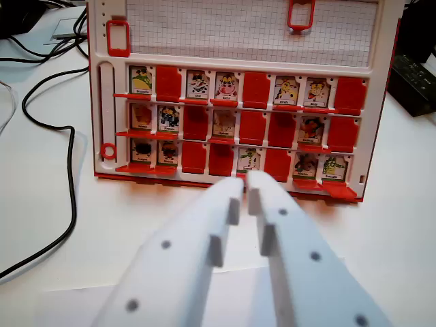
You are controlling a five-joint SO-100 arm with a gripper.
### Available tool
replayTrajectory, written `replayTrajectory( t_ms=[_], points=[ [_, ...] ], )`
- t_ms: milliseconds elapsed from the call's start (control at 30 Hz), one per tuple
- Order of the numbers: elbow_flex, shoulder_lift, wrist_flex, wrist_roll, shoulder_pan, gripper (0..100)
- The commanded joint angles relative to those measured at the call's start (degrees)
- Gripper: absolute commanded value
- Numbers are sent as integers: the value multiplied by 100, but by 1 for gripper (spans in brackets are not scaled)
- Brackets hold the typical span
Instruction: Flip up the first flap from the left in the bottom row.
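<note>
A red and white flap board [109, 109] stands on the table, facing the camera, with three rows of cells. Some cells show small character pictures; upright red flaps cover the others. In the bottom row, the first cell from the left [141, 150] shows a picture, and its red flap [133, 167] lies flat at its foot. My gripper [245, 182], with white fingers [279, 225], reaches in from below. Its tips hover just before the board's lower edge near the middle, well to the right of that cell. The jaws stand almost together with nothing between them.
Black cables [51, 136] loop over the white table to the left of the board. A black device [415, 82] sits at the right, behind the board's corner. Two red slider frames [117, 37] sit on the board's gridded top panel.
</note>
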Motion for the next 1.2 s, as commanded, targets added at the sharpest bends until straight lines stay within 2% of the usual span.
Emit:
replayTrajectory(
  t_ms=[0,300,433,500,667,833,967,1167],
  points=[
    [-26,0,-132,-35,-18,0],
    [35,0,-132,18,-123,0],
    [-439,-457,-79,246,-448,0],
    [-1028,-1046,53,466,-747,0],
    [-2716,-2971,422,1160,-1503,0],
    [-3691,-4359,791,1837,-1934,0],
    [-3691,-4860,765,2241,-2206,0],
    [-2725,-4887,580,2821,-2725,0]
  ],
)
